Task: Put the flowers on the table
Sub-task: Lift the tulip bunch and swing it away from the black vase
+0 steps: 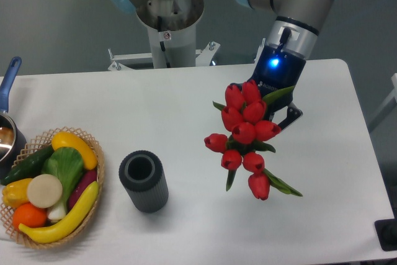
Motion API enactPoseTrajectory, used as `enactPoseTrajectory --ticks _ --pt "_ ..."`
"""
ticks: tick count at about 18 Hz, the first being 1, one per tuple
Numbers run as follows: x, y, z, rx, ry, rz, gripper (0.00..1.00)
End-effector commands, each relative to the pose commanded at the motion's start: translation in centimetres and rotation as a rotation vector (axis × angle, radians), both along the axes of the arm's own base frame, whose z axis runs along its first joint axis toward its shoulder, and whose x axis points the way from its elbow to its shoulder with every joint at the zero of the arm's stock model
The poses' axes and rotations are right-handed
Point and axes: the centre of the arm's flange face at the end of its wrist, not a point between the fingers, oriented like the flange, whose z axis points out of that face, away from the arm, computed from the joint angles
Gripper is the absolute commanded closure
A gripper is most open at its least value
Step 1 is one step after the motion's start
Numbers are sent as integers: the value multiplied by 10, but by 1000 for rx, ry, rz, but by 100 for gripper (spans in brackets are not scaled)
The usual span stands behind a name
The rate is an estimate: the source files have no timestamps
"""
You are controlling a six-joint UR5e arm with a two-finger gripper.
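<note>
The flowers (245, 134), a bunch of red tulips with green leaves, hang in the air over the right half of the white table (186, 110), blooms pointing toward the camera. My gripper (279, 113) sits behind the bunch and is shut on its stems; the blooms hide most of the fingers, and one dark finger (291, 115) shows at the right. The stems are mostly hidden behind the blooms. The bunch is to the right of the grey cylinder (144, 180) and apart from it.
The grey hollow cylinder stands upright at the front centre. A wicker basket (93, 181) of colourful vegetables sits at the front left. A pot with a blue handle (9, 79) is at the left edge. The arm's base (167, 17) stands behind the table.
</note>
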Motion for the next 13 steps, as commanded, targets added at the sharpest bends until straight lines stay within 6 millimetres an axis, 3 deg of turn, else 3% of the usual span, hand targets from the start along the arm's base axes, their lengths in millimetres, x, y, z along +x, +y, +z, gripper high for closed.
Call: enactPoseTrajectory --ticks 5,8,13 --pt "15 9 -25 -243 129 -79 66" --pt "9 8 -40 -304 163 -145 66" --pt "-12 -3 -65 -566 266 -258 66"
